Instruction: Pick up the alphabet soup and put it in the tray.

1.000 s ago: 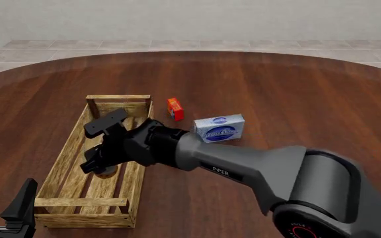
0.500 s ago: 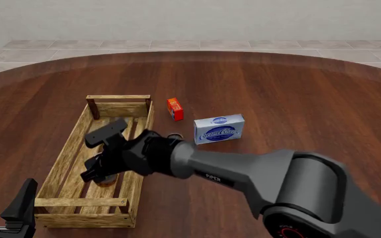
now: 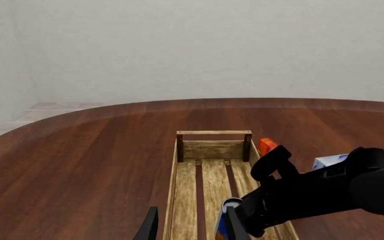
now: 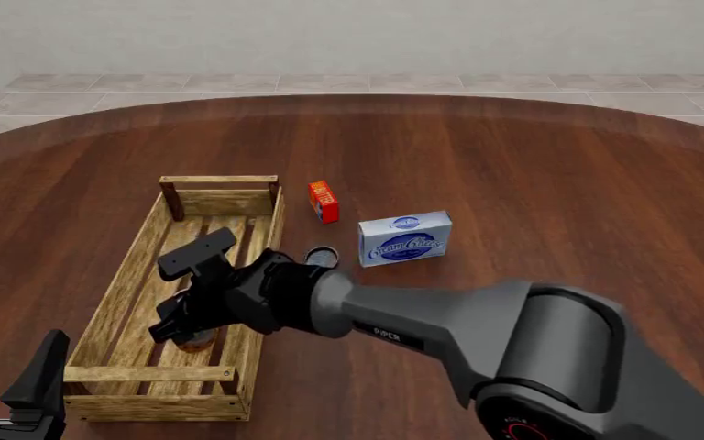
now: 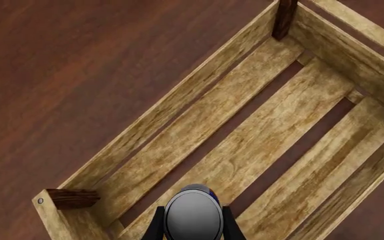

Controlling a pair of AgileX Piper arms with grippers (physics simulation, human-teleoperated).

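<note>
Beside the tray (image 4: pixel 258 240) on the counter (image 4: pixel 548 174) stand a small red box (image 4: pixel 323 201), a blue-white box (image 4: pixel 405 237) and a dark can (image 4: pixel 322 256). Right gripper (image 5: pixel 193 231) jaws clamp the alphabet soup (image 5: pixel 193 216) upright over the tray slats. Left gripper (image 4: pixel 12 374) jaws wide, empty.

We see a dark reddish-brown wooden counter (image 4: pixel 548 174) with a rounded far edge. On it stands a small red-orange box (image 4: pixel 323 201), upright, with a blue patch low on its near face. Just beside it, nearer to us and to the right, lies a white and blue box (image 4: pixel 405 237) with an oval blue emblem on its front. Close to that box's lower left corner we make out a small dark round thing (image 4: pixel 322 254), partly hidden. Beyond the counter run pale floor tiles (image 4: pixel 327 82) and a plain light wall (image 4: pixel 352 37).
</note>
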